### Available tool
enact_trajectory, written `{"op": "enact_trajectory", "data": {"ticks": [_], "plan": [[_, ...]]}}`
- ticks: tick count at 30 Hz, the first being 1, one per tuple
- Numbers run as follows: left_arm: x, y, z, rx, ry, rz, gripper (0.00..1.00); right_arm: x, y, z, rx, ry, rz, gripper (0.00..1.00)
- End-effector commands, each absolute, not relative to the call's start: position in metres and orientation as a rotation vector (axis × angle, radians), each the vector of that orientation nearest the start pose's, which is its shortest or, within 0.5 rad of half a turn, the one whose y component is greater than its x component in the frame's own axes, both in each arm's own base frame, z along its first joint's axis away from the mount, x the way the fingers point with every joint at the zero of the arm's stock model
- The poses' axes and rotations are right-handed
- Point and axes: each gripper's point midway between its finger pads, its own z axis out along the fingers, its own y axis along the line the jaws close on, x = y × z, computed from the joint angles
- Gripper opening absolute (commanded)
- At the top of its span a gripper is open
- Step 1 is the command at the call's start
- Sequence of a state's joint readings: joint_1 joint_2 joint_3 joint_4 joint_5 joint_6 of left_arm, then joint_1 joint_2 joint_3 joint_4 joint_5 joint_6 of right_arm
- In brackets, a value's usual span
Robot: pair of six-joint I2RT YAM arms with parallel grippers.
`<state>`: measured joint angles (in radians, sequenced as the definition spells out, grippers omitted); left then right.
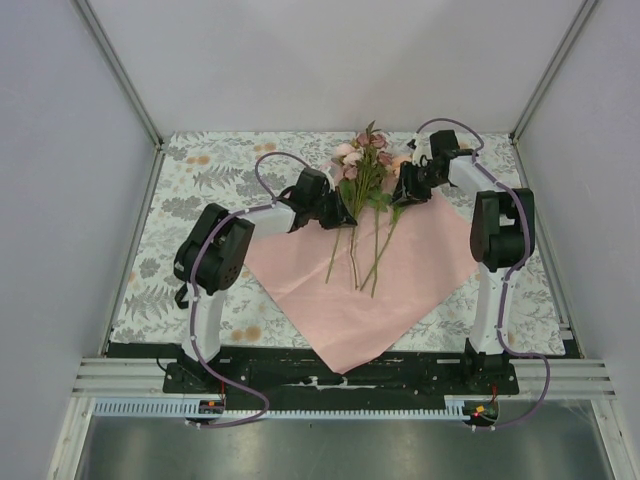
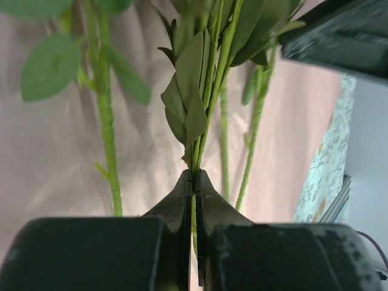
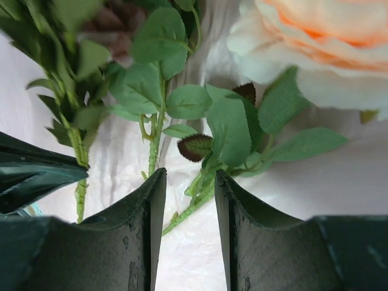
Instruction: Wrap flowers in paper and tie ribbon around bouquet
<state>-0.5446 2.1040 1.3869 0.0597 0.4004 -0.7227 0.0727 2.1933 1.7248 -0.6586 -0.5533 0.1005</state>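
Left pincer [image 2: 194, 176] is clamped on a thin green stem [image 2: 209, 91], its fingers pressed together around it. Right pincer [image 3: 189, 176] stands apart, with a leafy sprig [image 3: 188, 209] lying in the gap and a peach bloom [image 3: 315, 36] just beyond. The flowers [image 1: 362, 165] lie on the far part of the paper [image 1: 350, 300], blooms toward the back wall, stems pointing at the arm bases. The paper, pink face up, is spread as a diamond on the worktop [image 1: 200, 170].
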Motion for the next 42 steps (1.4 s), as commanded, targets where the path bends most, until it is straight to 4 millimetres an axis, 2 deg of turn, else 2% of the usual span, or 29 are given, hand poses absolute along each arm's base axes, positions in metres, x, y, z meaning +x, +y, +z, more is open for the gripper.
{"op": "enact_trajectory", "data": {"ticks": [1, 4, 5, 8, 11, 12, 15, 17, 19, 20, 21, 23, 25, 27, 29, 31, 34, 38, 42], "plan": [[0.412, -0.358, 0.086, -0.024, 2.349, -1.099, 0.05, 0.487, 0.139, 0.061, -0.206, 2.573, 0.795, 0.45], [0.415, -0.358, 0.086, -0.009, 2.342, -1.095, 0.31, 0.491, 0.139, 0.062, -0.213, 2.566, 0.785, 0.46], [0.417, -0.357, 0.094, 0.008, 2.323, -1.095, 0.39, 0.491, 0.137, 0.065, -0.213, 2.560, 0.777, 0.47], [0.416, -0.356, 0.121, 0.092, 2.285, -1.090, 0.52, 0.492, 0.135, 0.084, -0.252, 2.525, 0.752, 0.49], [0.406, -0.343, 0.152, 0.215, 2.242, -1.069, 0.72, 0.485, 0.132, 0.114, -0.298, 2.487, 0.734, 0.50], [0.399, -0.336, 0.167, 0.292, 2.206, -1.056, 0.74, 0.481, 0.129, 0.127, -0.332, 2.464, 0.720, 0.51], [0.369, -0.311, 0.181, 0.565, 2.154, -0.952, 0.81, 0.460, 0.127, 0.155, -0.387, 2.430, 0.714, 0.52], [0.327, -0.296, 0.186, 0.843, 2.070, -0.938, 0.82, 0.437, 0.129, 0.167, -0.411, 2.423, 0.742, 0.62], [0.278, -0.274, 0.173, 1.090, 1.977, -0.923, 0.87, 0.410, 0.133, 0.179, -0.461, 2.393, 0.796, 0.69], [0.255, -0.268, 0.170, 1.240, 1.890, -0.907, 0.88, 0.396, 0.136, 0.191, -0.497, 2.350, 0.817, 0.70], [0.225, -0.259, 0.162, 1.370, 1.829, -0.886, 0.89, 0.382, 0.140, 0.194, -0.520, 2.322, 0.852, 0.74], [0.163, -0.248, 0.136, 1.671, 1.692, -0.863, 0.90, 0.358, 0.144, 0.206, -0.563, 2.243, 0.878, 0.82], [0.122, -0.244, 0.116, 1.852, 1.514, -0.796, 0.90, 0.339, 0.145, 0.208, -0.589, 2.212, 0.898, 0.85], [0.093, -0.248, 0.104, 1.948, 1.353, -0.754, 0.90, 0.326, 0.144, 0.203, -0.604, 2.222, 0.896, 0.86], [0.070, -0.256, 0.089, 2.005, 1.267, -0.727, 0.88, 0.316, 0.141, 0.199, -0.624, 2.237, 0.882, 0.86], [0.047, -0.270, 0.078, 2.064, 1.204, -0.726, 0.81, 0.313, 0.137, 0.196, -0.627, 2.249, 0.850, 0.85], [0.038, -0.290, 0.068, 2.063, 1.217, -0.673, 0.72, 0.308, 0.132, 0.196, -0.630, 2.257, 0.815, 0.85], [0.033, -0.310, 0.063, 2.022, 1.225, -0.690, 0.70, 0.302, 0.128, 0.198, -0.628, 2.263, 0.787, 0.84], [0.036, -0.325, 0.061, 1.968, 1.219, -0.645, 0.64, 0.294, 0.125, 0.199, -0.651, 2.262, 0.773, 0.82]]}}
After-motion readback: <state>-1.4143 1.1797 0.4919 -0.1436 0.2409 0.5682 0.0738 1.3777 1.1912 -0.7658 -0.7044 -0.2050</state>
